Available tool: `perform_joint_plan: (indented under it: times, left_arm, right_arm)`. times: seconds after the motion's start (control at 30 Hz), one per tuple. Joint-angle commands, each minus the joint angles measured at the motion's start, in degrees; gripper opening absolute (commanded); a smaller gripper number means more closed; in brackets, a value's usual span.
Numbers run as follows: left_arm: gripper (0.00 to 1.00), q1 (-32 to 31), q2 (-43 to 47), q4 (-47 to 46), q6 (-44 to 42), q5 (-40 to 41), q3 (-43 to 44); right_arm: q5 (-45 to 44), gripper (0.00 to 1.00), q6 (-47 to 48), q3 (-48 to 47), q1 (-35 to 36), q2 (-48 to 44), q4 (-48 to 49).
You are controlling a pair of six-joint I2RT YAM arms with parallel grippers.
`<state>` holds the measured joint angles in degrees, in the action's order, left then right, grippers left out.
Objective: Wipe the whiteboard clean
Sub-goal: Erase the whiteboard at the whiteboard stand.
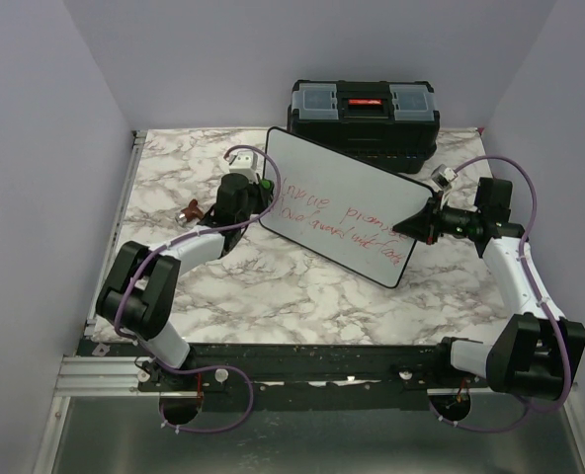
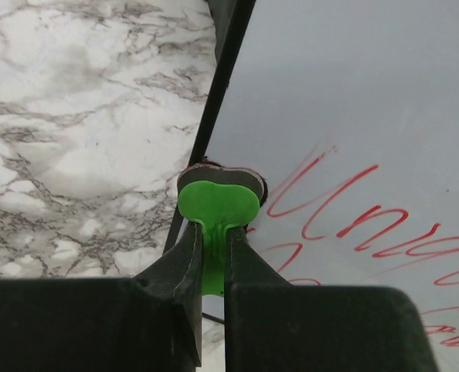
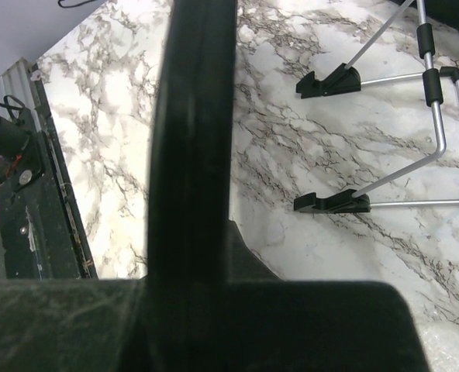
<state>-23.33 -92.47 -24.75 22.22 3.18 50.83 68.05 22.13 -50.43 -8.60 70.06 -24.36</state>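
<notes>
- Locate the whiteboard (image 1: 337, 188) in the middle of the top view, set diagonally across the marble table (image 1: 273, 296). Its upper edge hides the lower front of the black toolbox (image 1: 364, 114) at top centre.
- Check the left gripper (image 2: 214, 244): its fingers are clamped on the green tab of an eraser (image 2: 218, 198). The dark pad sits at the board's black frame, just beside the red writing (image 2: 353, 225).
- Check the right gripper (image 1: 418, 221): its fingers are closed on the board's right edge. In the right wrist view they are only a dark blur along the bottom.
- You cannot read all the writing. The wire stand (image 3: 439, 116) at that view's upper right is cut off by the frame.
</notes>
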Motion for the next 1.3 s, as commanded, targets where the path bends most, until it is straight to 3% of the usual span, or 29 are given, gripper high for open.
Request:
perform_joint_plan:
  times: [0.0,0.43,0.63,0.97,1.27]
  left_arm:
    - [0.0,-2.14,-0.75,-1.99,1.93,-2.4,-1.8]
    - [0.0,-3.0,-0.79,-11.35,0.28,-1.6,4.14]
    - [0.0,-4.06,-0.94,-11.37,0.49,-1.8,4.37]
    - [0.0,-5.01,-1.3,-11.61,7.51,-1.76,-4.07]
    - [0.0,-7.69,-0.81,-11.29,8.81,-1.86,-4.7]
  right_arm:
    - [6.91,0.01,3.77,-0.15,2.24,-1.07,-1.79]
    - [6.3,0.01,2.49,0.07,2.21,-1.1,-0.69]
    - [6.3,0.01,2.92,-0.1,2.23,-0.91,-1.04]
    - [6.57,0.0,2.96,-0.1,2.19,-0.77,-1.15]
    - [6.48,0.01,2.93,-0.03,2.19,-0.87,-1.05]
